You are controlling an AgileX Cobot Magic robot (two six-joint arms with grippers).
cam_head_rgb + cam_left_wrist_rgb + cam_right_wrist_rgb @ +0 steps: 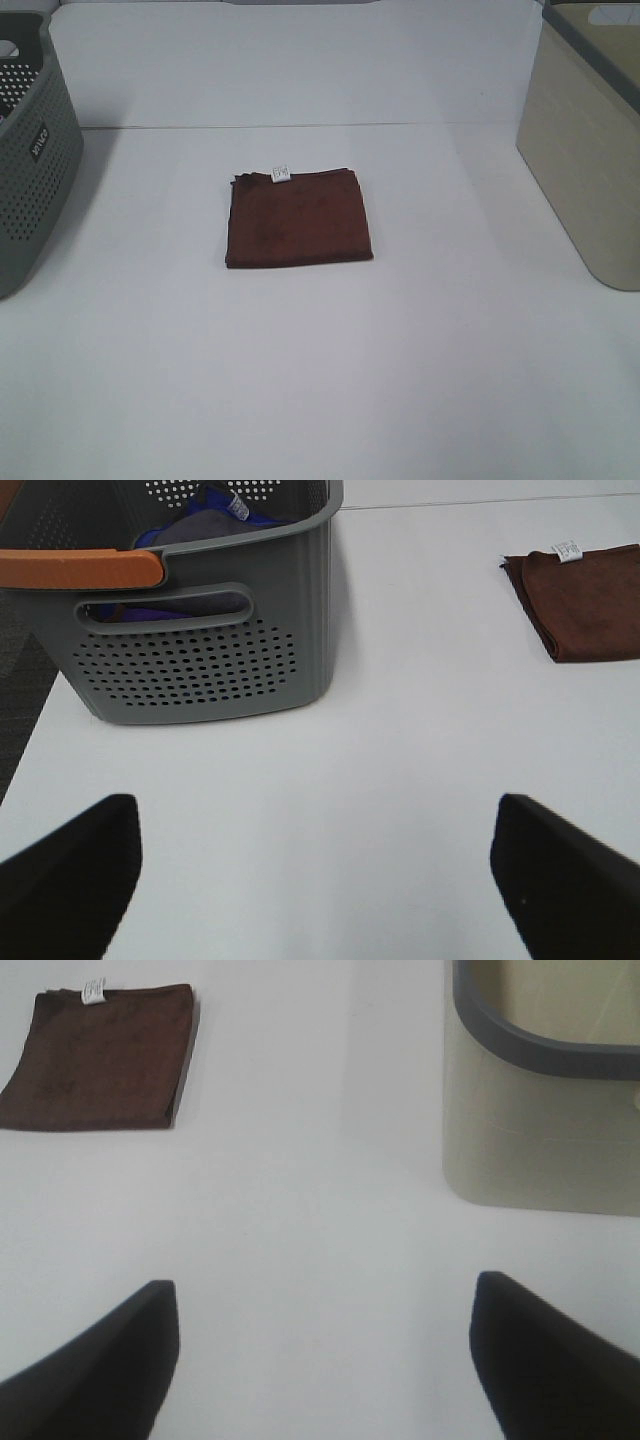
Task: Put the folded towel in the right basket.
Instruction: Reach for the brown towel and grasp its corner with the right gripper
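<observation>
The folded towel (298, 217) is a flat dark reddish-brown square with a small white tag at its far edge, lying in the middle of the white table. It also shows in the left wrist view (585, 600) and in the right wrist view (98, 1057). The right basket (590, 150) is a beige solid-walled bin with a grey rim at the table's right edge; the right wrist view shows it too (540, 1120). My left gripper (315, 880) is open and empty above the table near the grey basket. My right gripper (325, 1360) is open and empty, between the towel and the beige bin.
A grey perforated basket (30, 150) with a label stands at the left edge. In the left wrist view this basket (200, 630) has an orange handle (80, 568) and holds blue and grey cloths (200, 520). The white table (320, 380) reaches to the front.
</observation>
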